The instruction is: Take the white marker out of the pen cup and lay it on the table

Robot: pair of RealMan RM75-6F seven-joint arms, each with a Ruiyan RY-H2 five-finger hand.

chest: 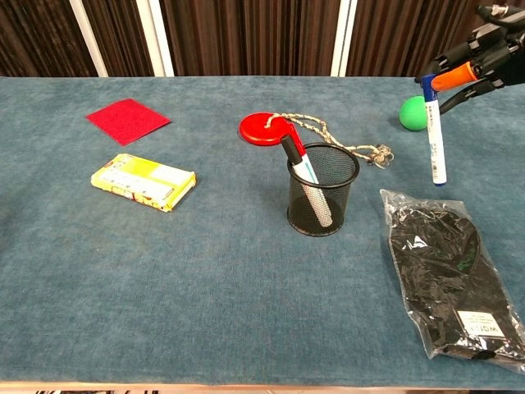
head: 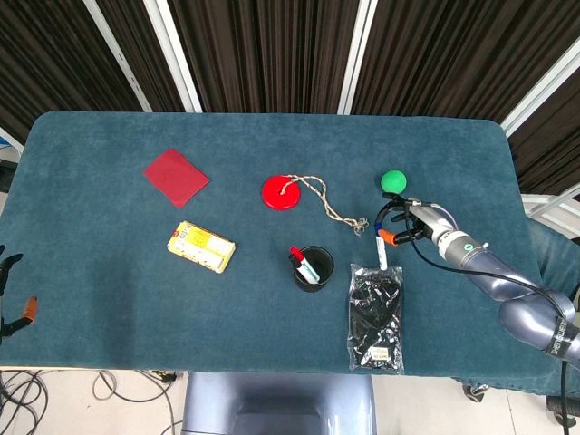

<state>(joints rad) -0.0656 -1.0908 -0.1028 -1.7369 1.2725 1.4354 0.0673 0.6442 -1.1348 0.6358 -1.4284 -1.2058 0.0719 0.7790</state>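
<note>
My right hand (head: 410,225) pinches a white marker (head: 380,250) by its blue-capped upper end. In the chest view the same marker (chest: 433,138) hangs nearly upright below that hand (chest: 480,56), its lower tip just above the cloth and right of the pen cup. The black mesh pen cup (chest: 322,190) stands mid-table, also seen from the head view (head: 314,268), and still holds a red-capped marker (chest: 294,153). My left hand (head: 11,297) shows only at the far left edge, off the table, fingers apart and holding nothing.
A green ball (chest: 415,113) lies just behind the hanging marker. A black bag in clear plastic (chest: 451,279) lies in front of it. A red disc with a rope (chest: 264,129), a yellow box (chest: 143,181) and a red square (chest: 128,120) lie further left.
</note>
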